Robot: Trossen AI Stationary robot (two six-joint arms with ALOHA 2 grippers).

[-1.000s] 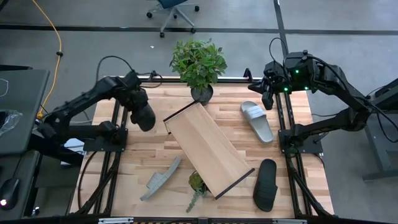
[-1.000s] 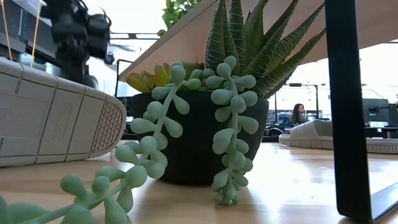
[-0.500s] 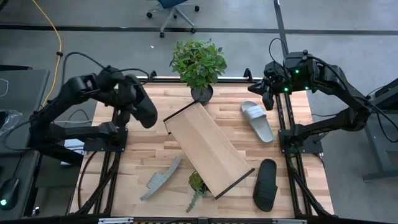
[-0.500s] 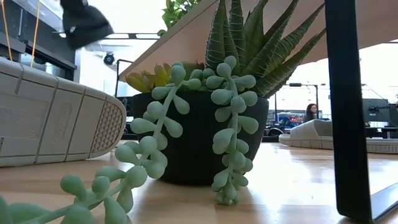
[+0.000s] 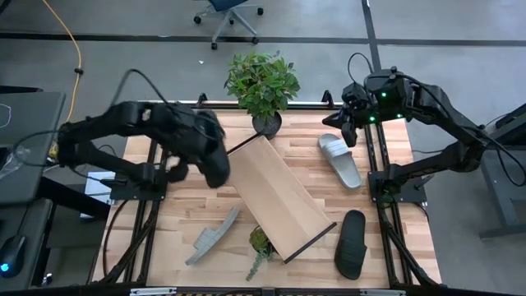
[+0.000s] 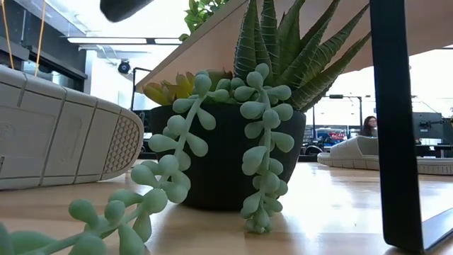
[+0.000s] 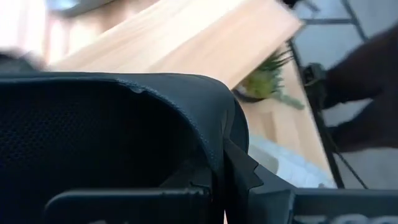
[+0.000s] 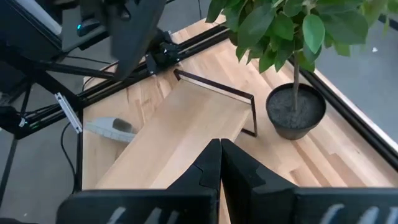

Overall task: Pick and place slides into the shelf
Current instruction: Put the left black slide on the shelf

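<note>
My left gripper (image 5: 204, 146) is shut on a black slide (image 5: 216, 161), held in the air by the shelf's far left corner. That slide fills the left part of the left wrist view (image 7: 112, 137), and the fingers show at the bottom. The shelf (image 5: 275, 197), a light-wood board with a dark frame, lies askew across the table's middle. A grey slide (image 5: 212, 236) stands on its side edge near left. Another grey slide (image 5: 341, 160) lies flat at far right. A second black slide (image 5: 352, 244) lies at near right. My right gripper (image 8: 219, 149) is shut and hovers above the far right grey slide. My left gripper holds the black slide (image 7: 205, 124) lifted clear of the table, level with the top edge of the low view (image 6: 127, 7). The fingertips pinch the slide by its edge.
A tall potted plant (image 5: 263, 82) stands at the far edge behind the shelf. A small succulent pot (image 5: 260, 242) sits under the shelf's near edge, trailing stems toward the near side. Bare tabletop (image 5: 189, 197) lies left of the shelf. A person (image 6: 368, 127) shows far off.
My left gripper has carried the black slide up and toward the table's right, from the far left area to the shelf's far left corner; in the low view the slide has risen to the top edge. My right arm has shifted slightly toward the table's left.
</note>
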